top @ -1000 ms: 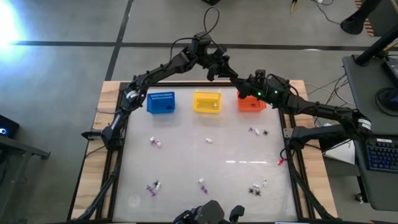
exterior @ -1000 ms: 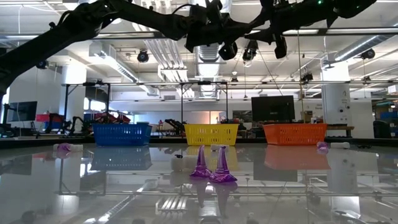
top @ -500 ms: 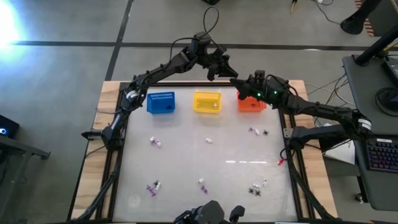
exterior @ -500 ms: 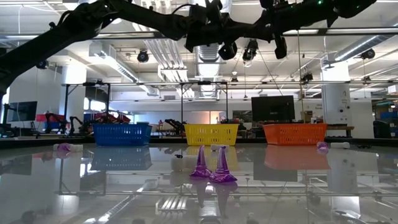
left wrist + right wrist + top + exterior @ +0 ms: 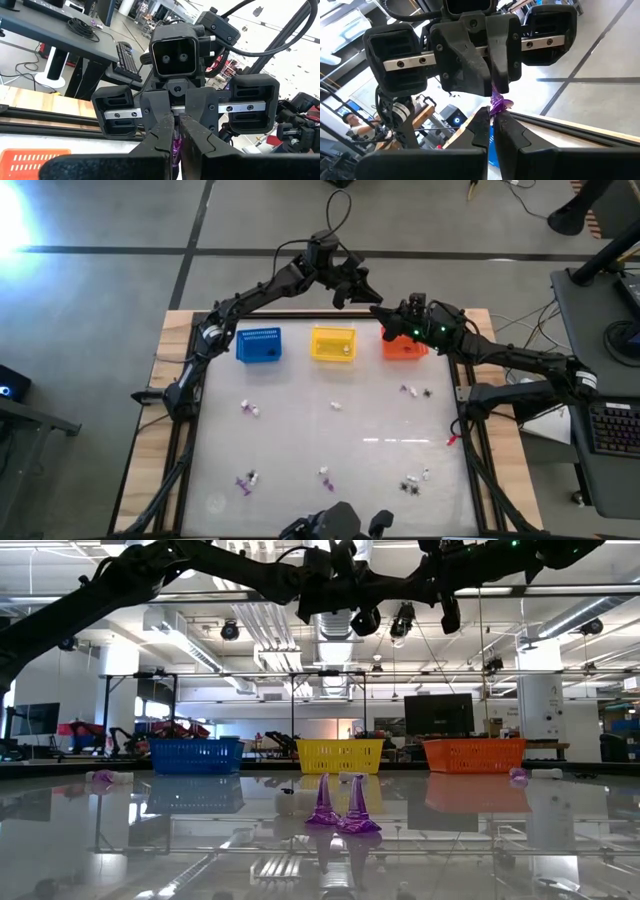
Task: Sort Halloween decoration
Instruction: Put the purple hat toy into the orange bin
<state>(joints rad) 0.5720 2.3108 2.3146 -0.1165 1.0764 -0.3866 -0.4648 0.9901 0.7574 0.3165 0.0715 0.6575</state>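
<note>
Right gripper has just closed: left gripper (image 5: 485, 70) and right gripper (image 5: 176, 112) are now both pinched on one small purple plastic trinket (image 5: 497, 103), mid-handover above the orange-red mesh basket (image 5: 404, 346).

Purple trinket (image 5: 497, 104) mostly hidden between both pincers' fingers, scattered table trinkets (image 5: 416, 482) too small to identify
</note>
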